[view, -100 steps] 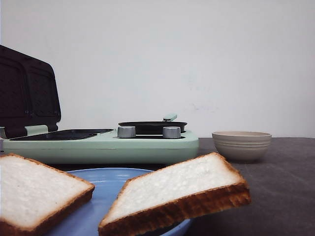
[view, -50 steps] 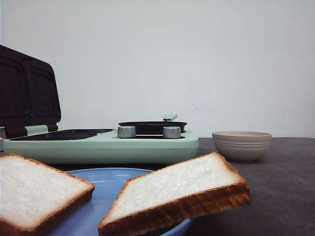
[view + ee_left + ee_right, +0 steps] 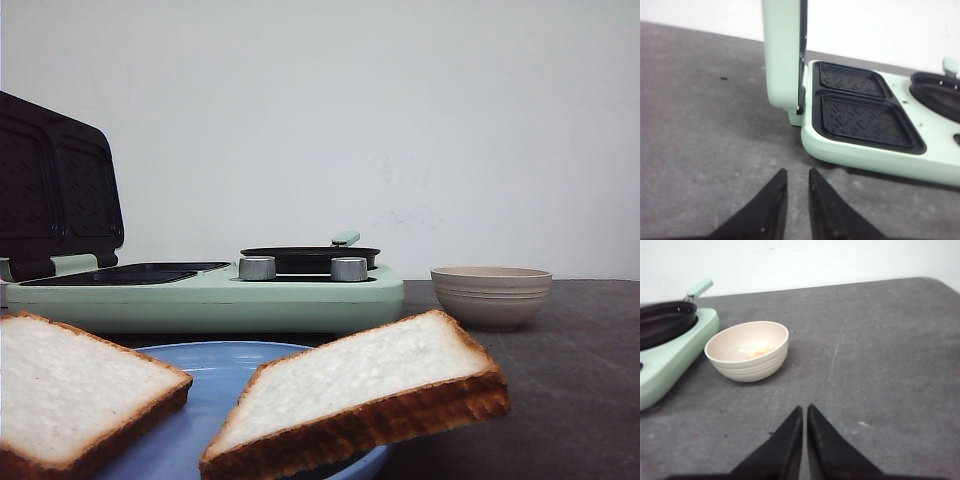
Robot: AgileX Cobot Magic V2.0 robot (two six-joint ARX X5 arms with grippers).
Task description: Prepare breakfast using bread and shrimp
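Two slices of bread lie on a blue plate (image 3: 215, 372) at the front: one at the left (image 3: 70, 390), one at the right (image 3: 360, 385) that leans over the plate's rim. The shrimp (image 3: 758, 353) shows only as a small pale orange bit inside the beige bowl (image 3: 747, 352), which also shows in the front view (image 3: 490, 295). My left gripper (image 3: 797, 175) is empty, its jaws a narrow gap apart, over bare table beside the green appliance (image 3: 875, 150). My right gripper (image 3: 804, 410) is shut and empty, a short way in front of the bowl. Neither gripper shows in the front view.
The mint-green appliance (image 3: 210, 295) stands behind the plate with its dark lid (image 3: 55, 190) open upright. It has two black grill plates (image 3: 860, 117), two silver knobs (image 3: 257, 268) and a small black pan (image 3: 310, 255). A white wall lies behind the grey table (image 3: 880, 340).
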